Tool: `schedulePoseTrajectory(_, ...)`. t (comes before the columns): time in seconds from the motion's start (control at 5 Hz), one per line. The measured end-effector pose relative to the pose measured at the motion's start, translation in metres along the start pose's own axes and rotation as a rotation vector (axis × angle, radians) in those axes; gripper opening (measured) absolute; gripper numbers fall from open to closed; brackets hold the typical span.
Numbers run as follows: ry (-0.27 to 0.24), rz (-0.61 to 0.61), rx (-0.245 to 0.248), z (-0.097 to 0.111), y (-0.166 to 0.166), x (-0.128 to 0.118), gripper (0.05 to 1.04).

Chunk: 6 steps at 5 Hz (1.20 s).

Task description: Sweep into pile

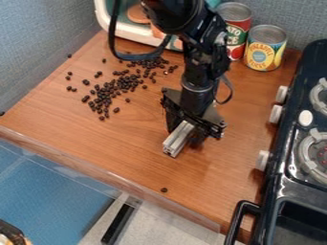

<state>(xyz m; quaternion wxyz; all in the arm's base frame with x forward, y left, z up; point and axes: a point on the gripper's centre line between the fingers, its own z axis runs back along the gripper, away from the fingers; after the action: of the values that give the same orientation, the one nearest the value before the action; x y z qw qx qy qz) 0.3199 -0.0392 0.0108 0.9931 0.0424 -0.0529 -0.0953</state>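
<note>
The black gripper (185, 131) hangs down over the right half of the wooden counter (127, 148), shut on a silver-grey bar (178, 140). One end of the bar points toward the counter's front edge. Dark beans (115, 88) lie scattered across the back left, left of the gripper and apart from it, densest in a slanting band. Several stray beans lie farther left, and one lone bean (164, 190) sits near the front edge. Whether the bar touches the counter, I cannot tell.
Two cans, one red (235, 28) and one yellow and blue (265, 48), stand at the back right. A white-rimmed container (105, 16) is at the back left. The black stove (287, 162) with knobs borders the right side. Blue-grey walls rise behind.
</note>
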Motion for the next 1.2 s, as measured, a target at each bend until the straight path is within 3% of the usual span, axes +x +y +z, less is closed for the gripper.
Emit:
schedulePoseTrajectory(0.2,0.003,0.04,-0.025,0.006,0.0,0.006,0.386)
schedulePoseTrajectory(0.6,-0.067,0.359,-0.134,0.044,-0.001,0.061,0.385)
schedulePoseTrajectory(0.8,-0.043,0.549,-0.154,0.033,0.008,0.076,0.385)
schedulePoseTrajectory(1.0,-0.004,0.676,-0.133,0.014,0.013,0.087,0.385)
schedulePoseTrajectory(1.2,0.045,0.809,-0.1,-0.002,0.015,0.082,0.385)
